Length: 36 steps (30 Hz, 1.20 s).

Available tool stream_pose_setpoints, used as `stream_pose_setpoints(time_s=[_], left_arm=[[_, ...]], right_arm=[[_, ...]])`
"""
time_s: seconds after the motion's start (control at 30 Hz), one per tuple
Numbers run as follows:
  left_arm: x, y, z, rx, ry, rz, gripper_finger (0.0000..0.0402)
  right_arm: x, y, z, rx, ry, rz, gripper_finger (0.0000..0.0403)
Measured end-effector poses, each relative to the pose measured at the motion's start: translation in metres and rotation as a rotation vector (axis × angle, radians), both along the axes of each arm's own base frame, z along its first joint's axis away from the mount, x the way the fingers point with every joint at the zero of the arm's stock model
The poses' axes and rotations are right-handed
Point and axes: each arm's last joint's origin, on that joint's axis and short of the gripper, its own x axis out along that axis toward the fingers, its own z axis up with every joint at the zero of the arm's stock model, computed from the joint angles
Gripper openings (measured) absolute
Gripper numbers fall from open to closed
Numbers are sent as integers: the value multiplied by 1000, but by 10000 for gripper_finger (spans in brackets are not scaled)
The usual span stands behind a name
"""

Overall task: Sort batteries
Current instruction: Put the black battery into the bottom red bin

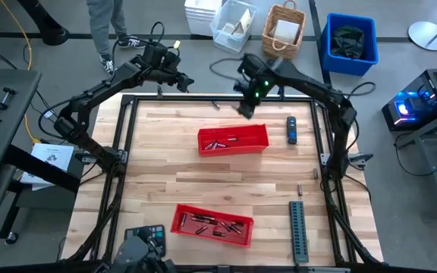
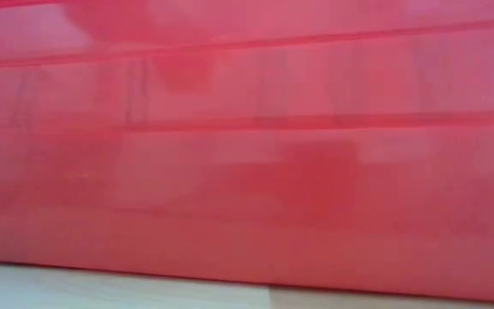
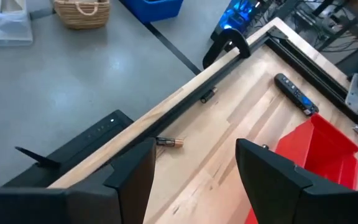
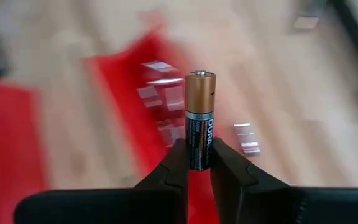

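Note:
My right gripper (image 4: 199, 165) is shut on a copper-and-black battery (image 4: 200, 115) and hangs over the far rim of the far red tray (image 1: 258, 135), which holds a few batteries (image 1: 220, 142). A near red tray (image 1: 179, 215) holds several more batteries (image 1: 211, 222). My left gripper (image 3: 194, 171) stands open above the table's far left edge, with nothing between its fingers. Below it a loose battery (image 3: 169, 142) lies on the wood. The low view shows only a red tray wall (image 2: 247, 154). My right gripper pinches the battery's black end (image 4: 199, 160) between its two fingertips. The battery stands out beyond the fingers, along their line, with its copper end away from the gripper. It is lifted clear above the tray and the table.
A black-and-blue device (image 1: 291, 130) lies right of the far tray. A grey ridged strip (image 1: 299, 231) lies at the near right. Small loose batteries (image 1: 300, 189) rest on the wood at the right. Bins and a basket (image 1: 284, 30) stand on the floor beyond the table.

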Motion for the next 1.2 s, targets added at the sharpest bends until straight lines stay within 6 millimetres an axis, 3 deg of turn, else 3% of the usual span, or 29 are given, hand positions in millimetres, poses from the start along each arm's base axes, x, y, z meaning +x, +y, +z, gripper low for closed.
stream_pose_setpoints(time_s=[0.13, 0.33, 0.5, 0.67, 0.97, 1.13, 1.2], left_arm=[[1, -1, 0, -52, -38, -11, 216], [2, 0, 3, -20, -62, -47, 216], [3, 1, 4, -15, -85, -35, 216], [7, -2, 4, -42, -96, -30, 216], [29, -26, 2, -86, -81, -110, 216], [40, -47, 10, -155, -158, -242, 216], [41, -55, 17, -146, -181, -264, 216]], right_arm=[[12, 71, 16, 50, 21, 131, 31], [26, 185, 15, 118, 146, 320, 31], [30, 254, 11, 190, 124, 472, 31], [40, 291, -3, 236, 137, 507, 31], [71, 363, -53, 278, 102, 537, 31], [76, 378, -81, 169, 183, 350, 32], [77, 380, -85, 146, 195, 259, 54]])
